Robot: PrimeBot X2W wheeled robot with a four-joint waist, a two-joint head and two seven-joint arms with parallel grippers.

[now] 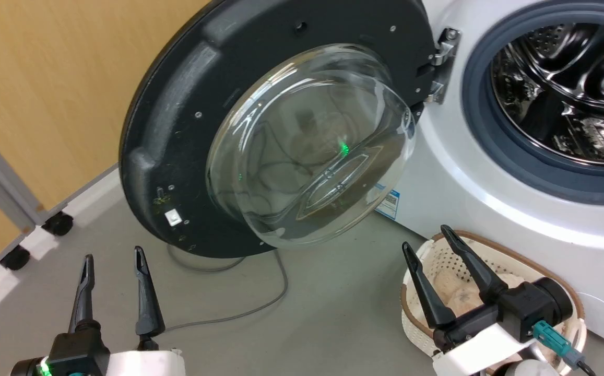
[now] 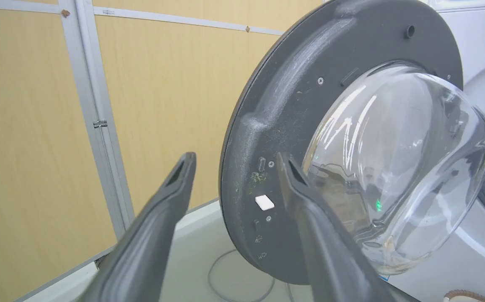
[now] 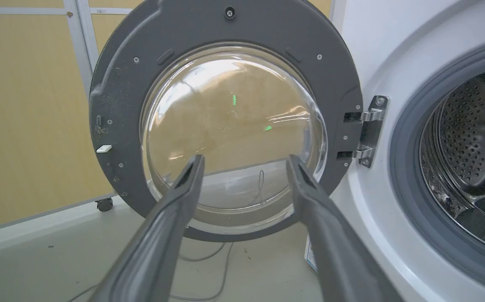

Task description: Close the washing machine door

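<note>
The washing machine door (image 1: 176,120) (image 2: 284,105) (image 3: 120,92) stands wide open to the left of the white washing machine (image 1: 489,198) (image 3: 376,50), held by a metal hinge (image 1: 440,62) (image 3: 368,130). Its clear glass bowl (image 1: 312,146) bulges toward me. The grey gasket and steel drum (image 1: 568,89) (image 3: 468,147) are exposed. My left gripper (image 1: 114,256) (image 2: 236,157) is open, low at the left, below and short of the door's free edge. Over the basket at the lower right, my right gripper (image 1: 424,237) (image 3: 244,159) is open, pointing at the door. Neither holds anything.
A white woven basket (image 1: 416,313) with a plush toy sits on the floor against the machine's front. A grey cable (image 1: 260,303) loops on the grey floor under the door. A yellow panel wall on castors (image 1: 59,222) runs along the left.
</note>
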